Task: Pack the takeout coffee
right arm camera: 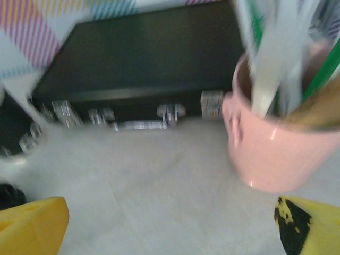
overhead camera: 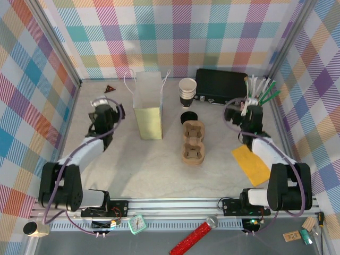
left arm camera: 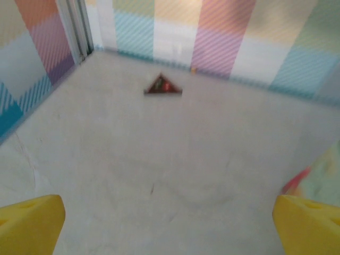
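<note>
**Top view:** The coffee (overhead camera: 188, 117) stands on the table (overhead camera: 159, 170) between a stack of pale cups (overhead camera: 187, 90) behind it and a brown carrier (overhead camera: 193, 142) in front, close to the carrier's far end. From above only its black lid shows; the body is hidden. The carrier's two wells show bare cardboard. Left of these a paper bag (overhead camera: 147, 109) stands upright with its handles up, and its inside cannot be made out. A black case (overhead camera: 220, 85) lies at the back. Beside it a mug (overhead camera: 254, 98) holds white and green straws (overhead camera: 264, 87). A yellow sheet (overhead camera: 251, 164) lies under the right arm. The left gripper (overhead camera: 100, 108) hangs left of the bag and the right gripper (overhead camera: 249, 110) just before the mug. Their jaws are too small here to judge.

**Left wrist:** Yellow fingers (left arm camera: 32, 223) sit in the two lower corners, spread wide over bare table. A small dark triangle (left arm camera: 162, 86) lies ahead near the wall. A blurred coloured edge at the right is cut off.

**Right wrist:** These fingers (right arm camera: 32, 226) are likewise far apart and grip nothing. The case's metal latches show here, and the mug is pink, with something wood-coloured among the straws. A dark shape at the lower left edge is cut off and cannot be identified.
</note>
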